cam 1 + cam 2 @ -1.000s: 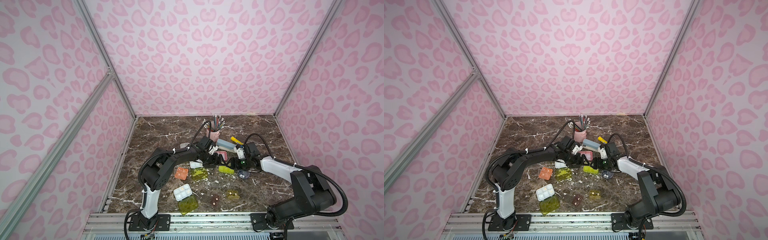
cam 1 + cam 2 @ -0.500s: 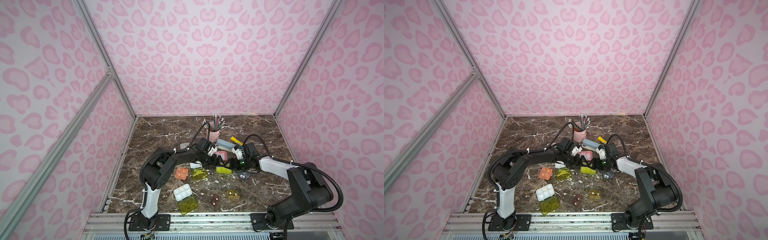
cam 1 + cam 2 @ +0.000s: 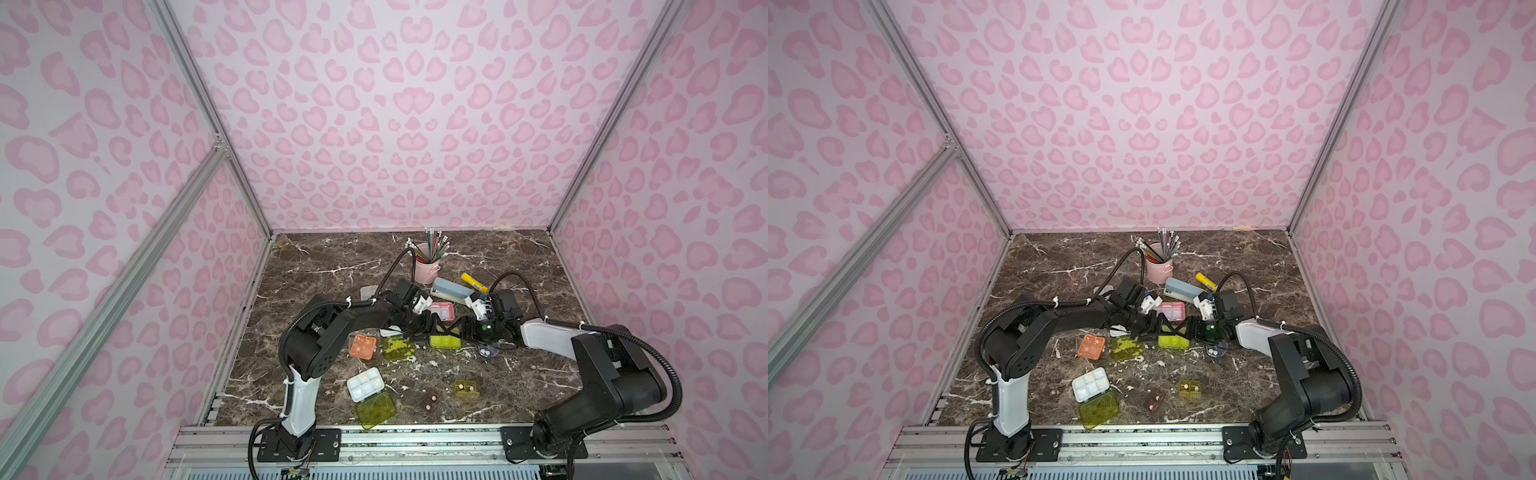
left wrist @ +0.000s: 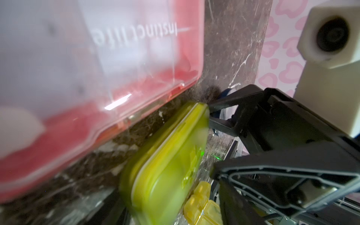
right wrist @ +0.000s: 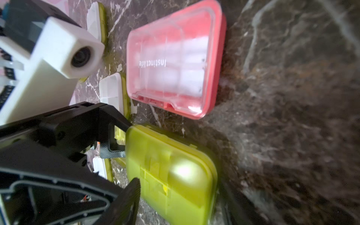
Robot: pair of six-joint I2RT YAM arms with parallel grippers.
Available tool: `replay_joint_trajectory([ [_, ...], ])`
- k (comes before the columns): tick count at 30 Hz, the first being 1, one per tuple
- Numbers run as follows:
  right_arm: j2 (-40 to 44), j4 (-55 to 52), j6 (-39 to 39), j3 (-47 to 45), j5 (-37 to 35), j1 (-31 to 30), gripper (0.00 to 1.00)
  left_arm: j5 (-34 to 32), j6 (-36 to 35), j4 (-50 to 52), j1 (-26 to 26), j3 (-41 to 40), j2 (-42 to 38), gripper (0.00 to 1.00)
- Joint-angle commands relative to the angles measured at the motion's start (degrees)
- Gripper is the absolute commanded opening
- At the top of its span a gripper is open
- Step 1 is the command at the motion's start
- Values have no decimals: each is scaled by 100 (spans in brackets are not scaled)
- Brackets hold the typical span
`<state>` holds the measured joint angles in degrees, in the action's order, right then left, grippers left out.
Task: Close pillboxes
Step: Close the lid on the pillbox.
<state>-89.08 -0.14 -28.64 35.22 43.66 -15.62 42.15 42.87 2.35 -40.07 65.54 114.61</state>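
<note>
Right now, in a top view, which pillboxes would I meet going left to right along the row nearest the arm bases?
Left to right: white pillbox with open yellow-green lid → brown pillbox → olive pillbox.

walls (image 3: 395, 124): pink leopard-spot print | frame posts (image 3: 208, 124): grey aluminium | tabletop (image 3: 332, 257): dark brown marble, white veins

Pink cup (image 3: 428, 270) of pencils (image 3: 435, 244), grey-blue stapler (image 3: 451, 289) beside it, yellow glue stick (image 3: 473, 282), dark marble tabletop (image 3: 332, 257)
</note>
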Motion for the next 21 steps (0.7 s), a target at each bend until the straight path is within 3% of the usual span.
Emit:
replay_joint_trajectory([
  [1, 46, 243, -251, -92, 565, 61, 67, -119, 11, -57, 24, -98, -44, 68],
  [21, 169, 199, -273, -268, 424, 151, 67, -5, 267, -433, 55, -240, -97, 38],
])
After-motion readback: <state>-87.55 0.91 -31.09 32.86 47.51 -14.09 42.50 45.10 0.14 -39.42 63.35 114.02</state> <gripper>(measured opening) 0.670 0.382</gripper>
